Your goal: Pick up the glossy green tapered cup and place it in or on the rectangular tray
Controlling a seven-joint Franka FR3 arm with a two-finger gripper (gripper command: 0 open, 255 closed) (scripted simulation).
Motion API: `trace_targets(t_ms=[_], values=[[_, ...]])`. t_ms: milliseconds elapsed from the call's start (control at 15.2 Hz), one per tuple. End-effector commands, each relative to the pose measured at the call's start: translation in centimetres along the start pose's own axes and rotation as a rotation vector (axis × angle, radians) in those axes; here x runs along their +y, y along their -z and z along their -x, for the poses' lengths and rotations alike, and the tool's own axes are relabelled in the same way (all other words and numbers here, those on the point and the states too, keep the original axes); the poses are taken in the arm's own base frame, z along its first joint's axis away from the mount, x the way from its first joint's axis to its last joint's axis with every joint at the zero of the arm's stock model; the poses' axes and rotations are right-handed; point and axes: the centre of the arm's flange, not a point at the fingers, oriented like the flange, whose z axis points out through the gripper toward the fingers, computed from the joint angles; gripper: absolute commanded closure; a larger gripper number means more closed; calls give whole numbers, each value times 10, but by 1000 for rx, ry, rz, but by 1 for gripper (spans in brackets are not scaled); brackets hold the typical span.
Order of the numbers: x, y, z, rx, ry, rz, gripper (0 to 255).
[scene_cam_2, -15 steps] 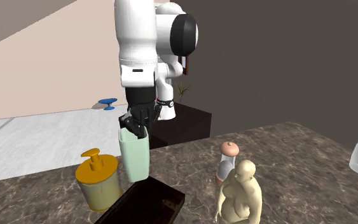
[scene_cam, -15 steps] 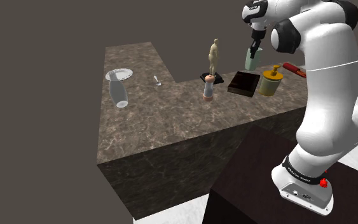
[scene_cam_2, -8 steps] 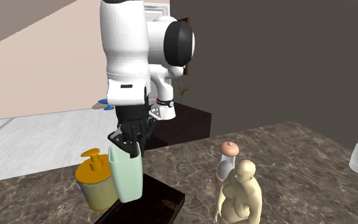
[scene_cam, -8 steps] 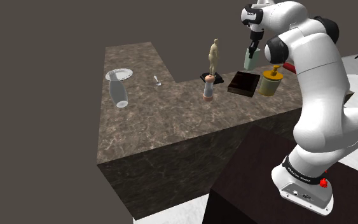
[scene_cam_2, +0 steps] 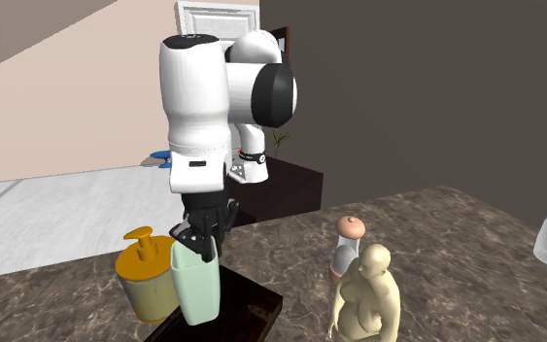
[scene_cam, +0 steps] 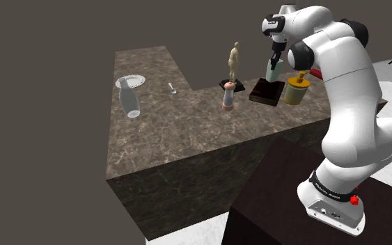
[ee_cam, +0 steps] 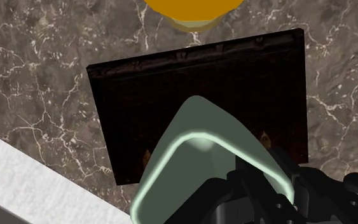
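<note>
A pale green tapered cup (scene_cam: 273, 69) (scene_cam_2: 195, 285) (ee_cam: 203, 159) hangs in the air with my black gripper (scene_cam: 278, 58) (scene_cam_2: 201, 243) shut on its rim. It is held right above the dark rectangular tray (scene_cam: 266, 92) (scene_cam_2: 252, 313) (ee_cam: 190, 95), which lies on the brown marble counter (scene_cam: 187, 118). In the wrist view the cup's open mouth faces the camera and covers part of the tray beneath it. The cup's base is a little above the tray in the second exterior view.
A yellow soap dispenser (scene_cam: 295, 89) (scene_cam_2: 148, 274) (ee_cam: 193, 9) stands right beside the tray. A tan figurine (scene_cam: 234, 64) (scene_cam_2: 365, 296) and a small bottle (scene_cam: 228, 97) (scene_cam_2: 348, 249) stand close by. A glass vase (scene_cam: 129, 101) and a small white item (scene_cam: 172, 88) sit farther toward the shoulder view's left.
The gripper carried the cup from beside the dispenser over to above the tray and lowered it somewhat. The arm's elbow swung along with it.
</note>
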Motion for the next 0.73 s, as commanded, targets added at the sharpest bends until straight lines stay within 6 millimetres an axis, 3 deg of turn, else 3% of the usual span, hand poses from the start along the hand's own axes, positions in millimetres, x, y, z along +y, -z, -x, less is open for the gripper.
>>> trace_targets(t_ms=[0,528,660], values=[[-1,-10,0,0,0,1,255],[-2,-52,0,0,0,1,255],[-2,-52,0,0,0,1,255]])
